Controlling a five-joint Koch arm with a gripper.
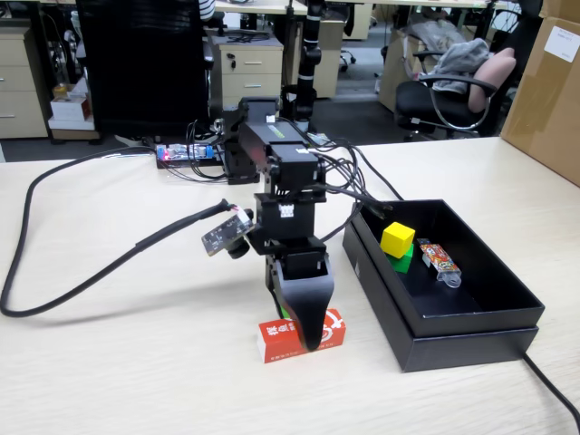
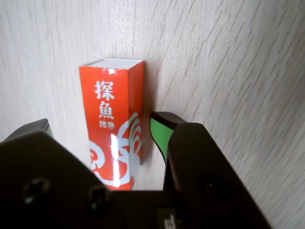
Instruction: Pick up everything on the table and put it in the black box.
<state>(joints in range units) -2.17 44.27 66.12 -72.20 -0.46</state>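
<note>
The red carton (image 1: pixel 272 341) with white markings lies flat on the table (image 1: pixel 136 372), left of the black box (image 1: pixel 471 337). My gripper (image 1: pixel 306 333) is lowered over it, jaws open, one on each side. In the wrist view the carton (image 2: pixel 112 114) sits between the jaws of the gripper (image 2: pixel 101 128). The green-padded right fingertip (image 2: pixel 159 131) is close beside it, and the left jaw stands apart from it. The yellow cube (image 1: pixel 397 238) rests on the green cube (image 1: pixel 401 261) inside the box.
An orange-patterned wrapped item (image 1: pixel 439 259) lies in the box beside the cubes. A thick black cable (image 1: pixel 54 263) loops across the table's left. A brown cardboard carton (image 1: pixel 548 91) stands at the far right. Another cable (image 1: pixel 553 390) runs off the front right.
</note>
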